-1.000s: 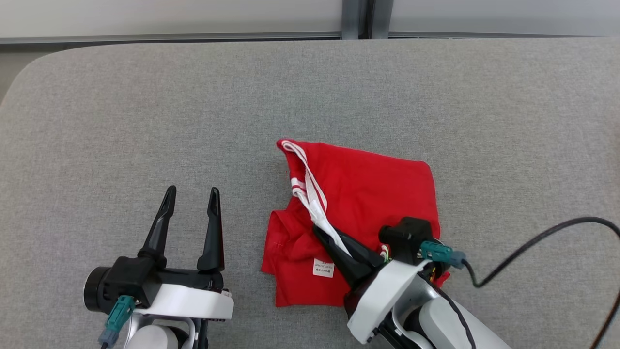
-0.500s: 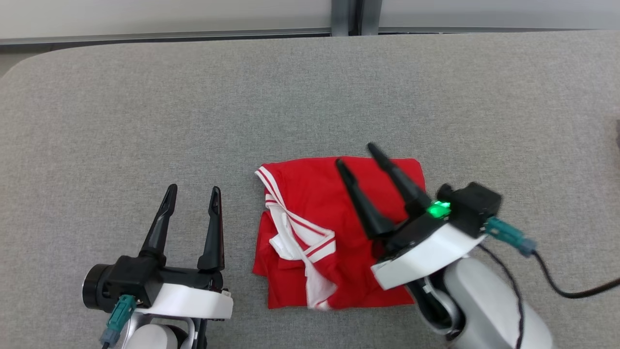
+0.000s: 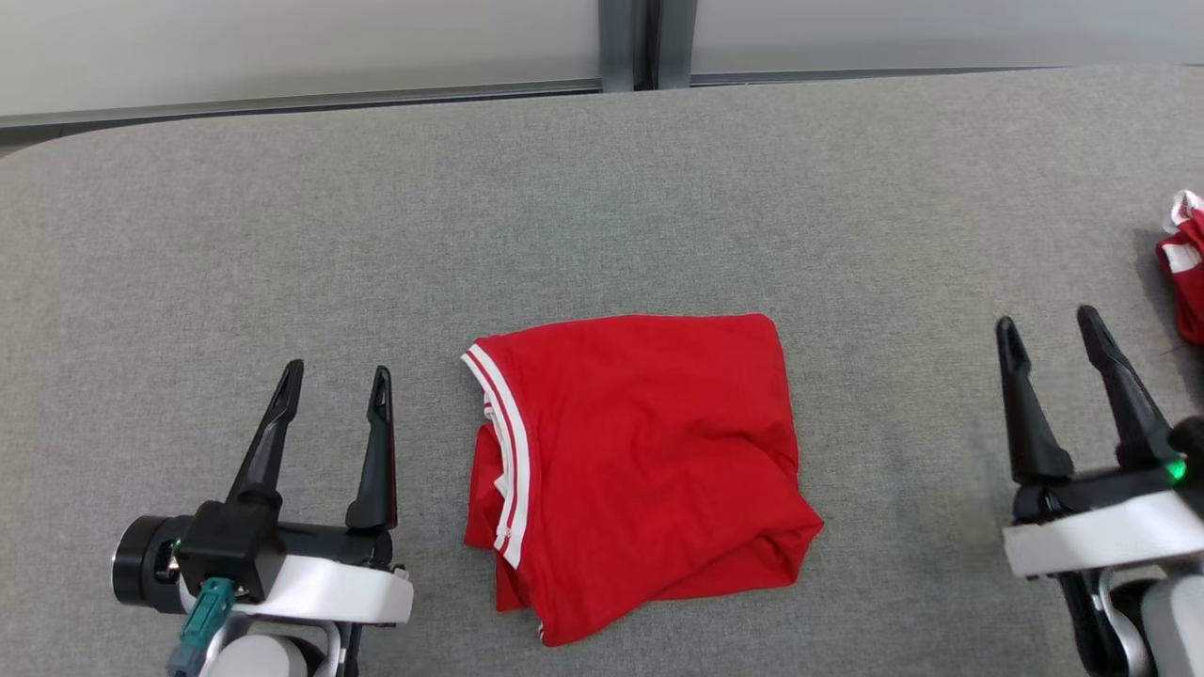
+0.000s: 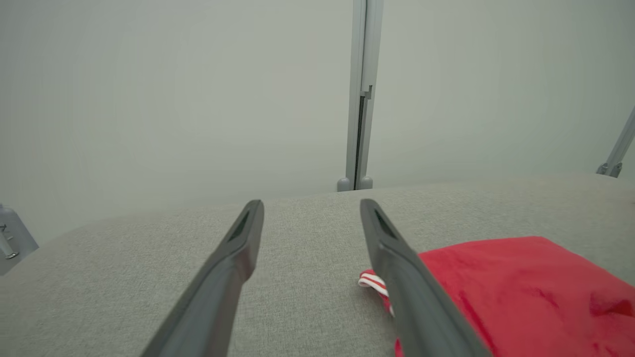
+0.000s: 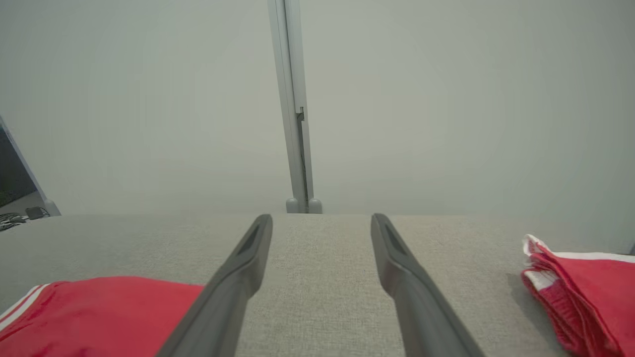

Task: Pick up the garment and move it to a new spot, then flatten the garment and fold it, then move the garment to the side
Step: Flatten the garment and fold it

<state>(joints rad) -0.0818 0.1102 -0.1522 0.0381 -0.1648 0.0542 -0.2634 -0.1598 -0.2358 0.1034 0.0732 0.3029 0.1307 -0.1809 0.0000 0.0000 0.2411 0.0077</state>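
Both jaws stand wide with nothing in them. My left gripper (image 3: pixel 337 371) sits low left, its wrist body cut by the bottom edge. My right gripper (image 3: pixel 1047 320) sits low right, its arm cut at the corner.

Between them, touching neither and nearer the left one, the red garment with white striped trim (image 3: pixel 649 451) lies folded on the grey fabric tabletop (image 3: pixel 282 235). Its under-layers are tucked away, so I cannot count the folds. Bare cloth lies all round it, widest toward the far rounded edge.

A second red-and-white bundle (image 3: pixel 1187 273) is cropped by the head view's right border; the right wrist view gives me its stacked edges.

Beyond the table are pale wall panels (image 3: pixel 282 38) and one grey upright post (image 3: pixel 628 42).
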